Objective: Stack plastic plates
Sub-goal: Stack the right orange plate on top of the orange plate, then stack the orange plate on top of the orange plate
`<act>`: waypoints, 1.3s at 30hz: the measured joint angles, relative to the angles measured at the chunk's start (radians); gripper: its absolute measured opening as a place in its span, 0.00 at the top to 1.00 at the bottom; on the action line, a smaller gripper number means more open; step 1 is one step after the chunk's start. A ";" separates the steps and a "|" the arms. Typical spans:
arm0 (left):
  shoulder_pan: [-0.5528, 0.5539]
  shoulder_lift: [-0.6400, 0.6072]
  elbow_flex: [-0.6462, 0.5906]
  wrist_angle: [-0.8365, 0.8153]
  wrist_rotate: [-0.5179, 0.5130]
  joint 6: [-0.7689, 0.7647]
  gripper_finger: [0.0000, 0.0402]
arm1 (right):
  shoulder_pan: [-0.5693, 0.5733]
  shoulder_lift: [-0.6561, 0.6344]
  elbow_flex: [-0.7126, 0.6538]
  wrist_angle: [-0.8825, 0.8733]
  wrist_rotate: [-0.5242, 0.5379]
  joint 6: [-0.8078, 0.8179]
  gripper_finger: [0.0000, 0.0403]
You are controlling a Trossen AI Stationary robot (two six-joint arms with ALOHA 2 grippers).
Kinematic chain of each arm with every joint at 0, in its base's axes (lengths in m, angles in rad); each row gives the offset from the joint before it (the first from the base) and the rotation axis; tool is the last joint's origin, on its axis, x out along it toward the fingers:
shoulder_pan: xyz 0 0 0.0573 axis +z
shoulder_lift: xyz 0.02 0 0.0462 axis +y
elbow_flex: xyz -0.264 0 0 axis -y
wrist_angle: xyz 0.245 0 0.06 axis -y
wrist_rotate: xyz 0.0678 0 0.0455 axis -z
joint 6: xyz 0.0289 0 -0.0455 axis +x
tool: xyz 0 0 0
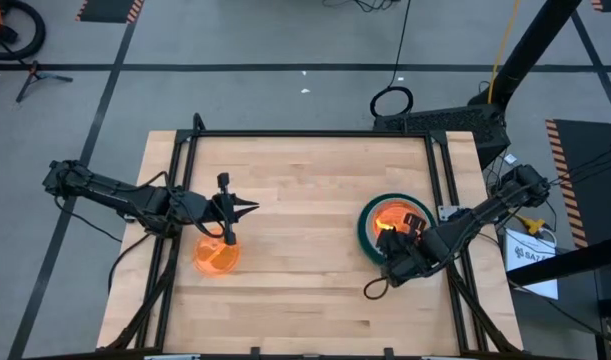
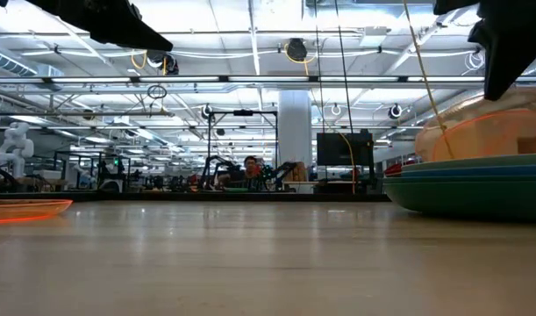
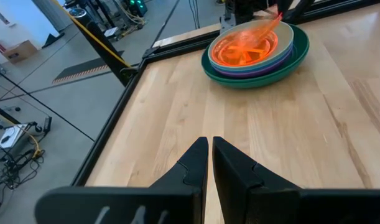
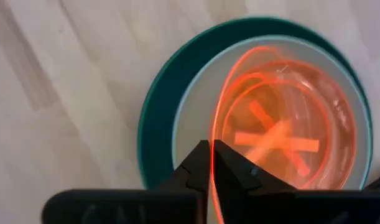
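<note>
- The stack of plates (image 1: 368, 232) sits on the right side of the wooden bench (image 1: 305, 290): a dark green plate (image 4: 157, 118) at the bottom, purple and blue rims (image 3: 255, 70) above it, then a mint plate (image 4: 196, 106).
- The right hand (image 4: 211, 149) is over the stack, its fingers pinched on the rim of a see-through orange plate (image 4: 283, 134). This plate is tilted, one edge raised above the stack.
- In the low view the orange plate (image 2: 487, 132) rises at a slant over the stacked rims (image 2: 469, 180).
- Another orange plate (image 1: 216, 257) lies flat on the left side of the bench, well apart from the stack.
- The left hand (image 1: 247, 209) hangs above the bench near that plate, fingers (image 3: 193, 165) closed together and holding nothing.
- A person (image 2: 250, 167) sits far back in the room.
</note>
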 joint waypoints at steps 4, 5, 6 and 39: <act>0.000 0.000 0.000 0.000 0.000 -0.001 0.92 | 0.001 0.000 -0.022 0.011 0.008 0.030 0.91; 0.000 0.000 0.000 0.000 0.000 -0.002 0.92 | 0.001 0.000 -0.029 0.011 0.005 0.040 0.89; 0.000 0.000 0.000 0.000 0.000 -0.004 0.92 | 0.001 0.000 -0.035 0.011 0.005 0.049 0.87; -0.005 0.000 0.000 -0.175 0.006 -0.443 0.92 | -0.039 -0.127 -0.209 0.813 0.342 -0.859 0.79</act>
